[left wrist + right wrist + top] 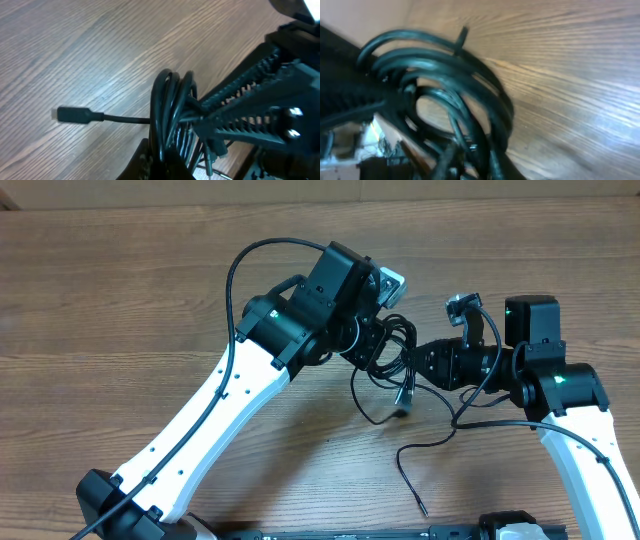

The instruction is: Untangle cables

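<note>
The cables (396,343) are a bundle of thin black cords held above the wooden table between both grippers. My left gripper (377,340) is shut on the bundle's left side. My right gripper (418,361) is shut on its right side. In the left wrist view the coiled cables (169,107) run down between my fingers (161,165), and one black plug end (73,115) sticks out left. In the blurred right wrist view the cable loops (451,82) pass into my fingers (482,167). A silver-tipped plug (405,396) hangs below the bundle.
A loose cable tail (409,472) lies on the table toward the front, ending near the front edge. Another loop (362,402) droops below the bundle. The thick arm wires (236,280) arch over the left arm. The right arm's fingers (245,107) crowd the left wrist view.
</note>
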Controlling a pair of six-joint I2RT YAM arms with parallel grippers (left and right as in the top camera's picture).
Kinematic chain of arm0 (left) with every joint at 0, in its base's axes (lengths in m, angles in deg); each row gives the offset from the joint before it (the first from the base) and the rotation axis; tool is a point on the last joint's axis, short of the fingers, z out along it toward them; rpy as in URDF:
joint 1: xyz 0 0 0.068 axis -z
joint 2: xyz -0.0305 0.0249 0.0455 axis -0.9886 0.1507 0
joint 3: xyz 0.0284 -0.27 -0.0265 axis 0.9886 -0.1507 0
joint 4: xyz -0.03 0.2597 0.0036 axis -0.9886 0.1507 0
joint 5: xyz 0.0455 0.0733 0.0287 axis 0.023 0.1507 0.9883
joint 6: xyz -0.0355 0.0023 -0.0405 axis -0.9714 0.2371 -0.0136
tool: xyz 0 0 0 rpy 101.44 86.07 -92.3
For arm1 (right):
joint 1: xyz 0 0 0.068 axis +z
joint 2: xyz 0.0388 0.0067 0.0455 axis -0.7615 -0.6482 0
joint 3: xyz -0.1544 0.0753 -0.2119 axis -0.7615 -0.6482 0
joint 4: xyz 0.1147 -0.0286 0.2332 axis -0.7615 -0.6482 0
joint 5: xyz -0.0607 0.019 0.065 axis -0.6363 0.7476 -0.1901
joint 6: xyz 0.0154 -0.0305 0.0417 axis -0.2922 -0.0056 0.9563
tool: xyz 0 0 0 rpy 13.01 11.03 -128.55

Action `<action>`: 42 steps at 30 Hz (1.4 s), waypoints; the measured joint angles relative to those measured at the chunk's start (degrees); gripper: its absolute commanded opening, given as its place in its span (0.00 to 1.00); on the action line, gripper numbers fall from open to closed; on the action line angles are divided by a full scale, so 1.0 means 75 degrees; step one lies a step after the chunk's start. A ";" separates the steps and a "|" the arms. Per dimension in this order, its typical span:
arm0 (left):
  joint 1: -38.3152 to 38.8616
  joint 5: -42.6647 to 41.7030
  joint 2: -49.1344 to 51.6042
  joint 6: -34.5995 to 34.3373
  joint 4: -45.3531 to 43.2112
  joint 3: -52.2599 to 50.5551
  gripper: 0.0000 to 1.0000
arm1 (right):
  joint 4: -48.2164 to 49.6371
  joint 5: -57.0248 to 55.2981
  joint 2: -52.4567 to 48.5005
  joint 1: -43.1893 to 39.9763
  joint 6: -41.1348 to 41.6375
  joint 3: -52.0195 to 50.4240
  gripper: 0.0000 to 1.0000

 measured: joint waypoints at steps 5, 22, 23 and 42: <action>0.0000 -0.0119 0.0000 0.0003 -0.0009 0.0000 0.04 | -0.0029 -0.0154 0.0000 0.0009 -0.0038 0.0000 0.04; -0.0667 0.0230 -0.0023 0.0000 0.0312 0.0000 0.04 | -0.1778 -0.5327 0.0029 0.0064 0.2853 0.0157 0.13; -0.0711 0.0236 -0.0058 0.0000 0.0312 0.0000 0.04 | -0.1836 -0.5645 0.0029 0.0061 0.3048 0.0157 0.17; -0.0965 -0.1711 -0.0440 0.0979 -0.0067 0.0029 0.04 | 0.0070 -0.1661 0.0029 0.0006 0.1026 0.0157 0.66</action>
